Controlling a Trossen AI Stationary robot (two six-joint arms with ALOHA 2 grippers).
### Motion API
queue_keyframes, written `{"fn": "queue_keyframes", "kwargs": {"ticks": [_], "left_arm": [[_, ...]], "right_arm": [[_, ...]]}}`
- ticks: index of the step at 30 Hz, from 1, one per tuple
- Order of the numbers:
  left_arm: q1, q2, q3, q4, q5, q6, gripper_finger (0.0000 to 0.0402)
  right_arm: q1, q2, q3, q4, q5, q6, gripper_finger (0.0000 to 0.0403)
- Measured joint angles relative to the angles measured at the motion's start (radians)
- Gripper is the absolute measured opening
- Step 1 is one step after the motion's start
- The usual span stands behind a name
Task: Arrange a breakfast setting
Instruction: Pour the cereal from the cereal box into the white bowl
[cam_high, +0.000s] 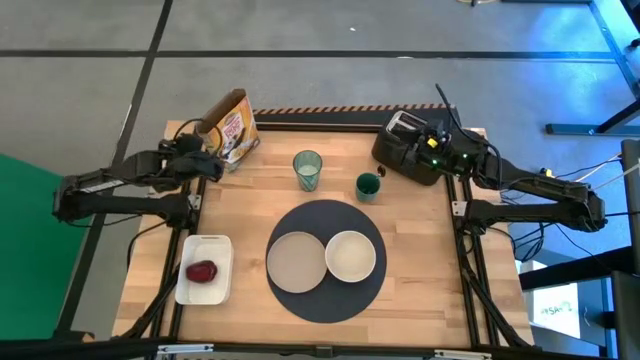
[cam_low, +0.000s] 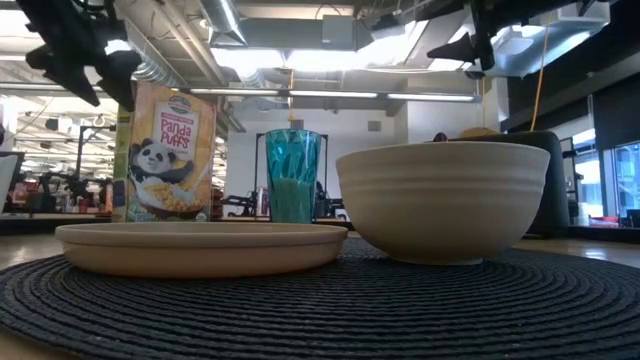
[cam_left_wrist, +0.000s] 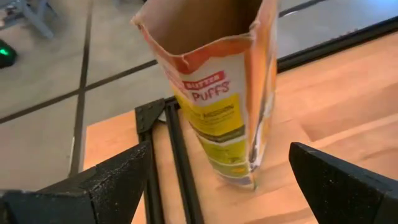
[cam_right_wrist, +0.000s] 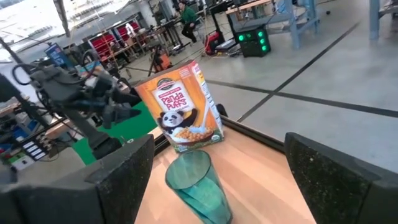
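A round dark-grey mat (cam_high: 325, 296) lies at the table's near middle. On it sit a beige plate (cam_high: 296, 258) and a white bowl (cam_high: 350, 256). A pale-green tumbler (cam_high: 307, 170) and a small dark-green cup (cam_high: 368, 186) stand upright on the wood beyond the mat. A dark spoon's head sticks out of the cup. My left gripper (cam_high: 213, 160) is open at the far left. Its fingers stand short of an open-topped cereal box (cam_left_wrist: 217, 93) without touching it. My right gripper (cam_high: 432, 150) is open and empty, raised over a black toaster (cam_high: 405, 140) at the far right.
A white tray (cam_high: 190, 290) holding a red object (cam_high: 202, 271) lies at the near left. The cereal box (cam_high: 232, 128) stands upright at the table's far-left edge. The black toaster fills the far-right corner. Bare wood shows between the tumbler, the box and the tray.
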Motion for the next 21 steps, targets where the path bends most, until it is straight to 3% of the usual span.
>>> {"fn": "queue_keyframes", "kwargs": {"ticks": [6,13,21], "left_arm": [[0.148,0.001,-0.054,0.239,0.148,0.264,0.0374],[0.345,0.020,-0.071,0.263,0.215,0.268,0.0374],[0.511,0.053,-0.071,0.485,0.417,0.474,0.0350]], "right_arm": [[0.001,0.000,0.000,0.000,-0.025,0.000,0.0349],[0.001,0.000,0.000,0.000,-0.065,0.010,0.0349],[0.001,0.000,0.000,0.000,-0.068,0.001,0.0349]]}}
